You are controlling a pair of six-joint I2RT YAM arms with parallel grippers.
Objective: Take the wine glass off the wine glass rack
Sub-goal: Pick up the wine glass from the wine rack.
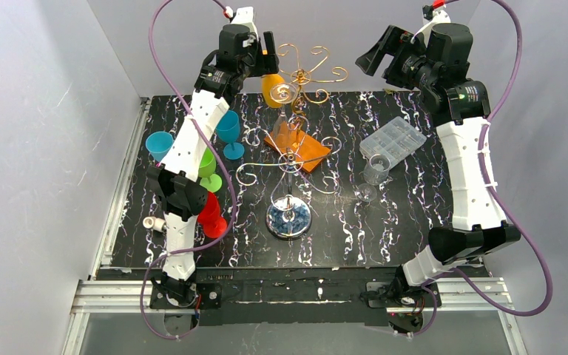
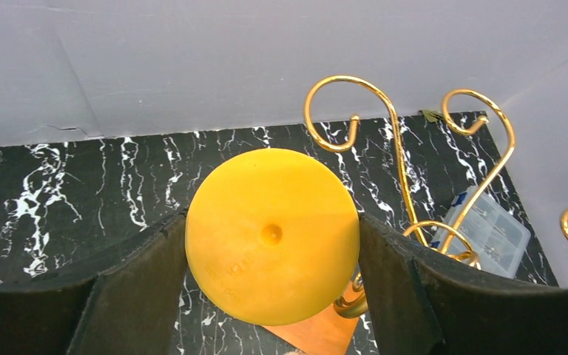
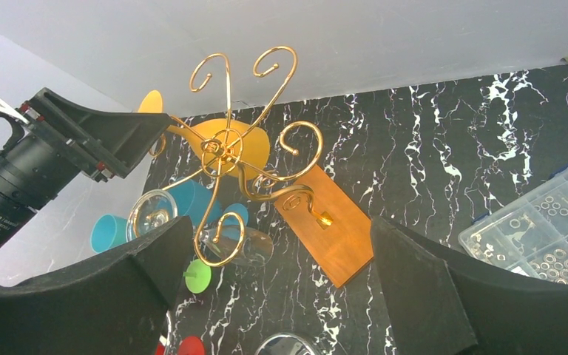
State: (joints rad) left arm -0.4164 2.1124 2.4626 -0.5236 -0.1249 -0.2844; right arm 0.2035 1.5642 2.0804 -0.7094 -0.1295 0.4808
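Observation:
A yellow wine glass (image 1: 272, 89) hangs upside down from an upper arm of the gold wine glass rack (image 1: 288, 219). My left gripper (image 1: 266, 58) is up at that arm. In the left wrist view its fingers (image 2: 133, 288) press both sides of the glass's round yellow foot (image 2: 266, 259), shut on it beside gold scrolls (image 2: 393, 122). A clear wine glass (image 3: 245, 244) hangs from a lower scroll of the rack (image 3: 225, 144). My right gripper (image 1: 373, 53) is raised at the back right, open and holding nothing, facing the rack.
Blue (image 1: 228, 127), green (image 1: 208, 166) and red (image 1: 211, 214) plastic glasses stand by the left arm. A flat orange block (image 1: 307, 150) is the gold rack's base. A clear parts box (image 1: 393, 139) and a clear wine glass (image 1: 366, 194) are on the right.

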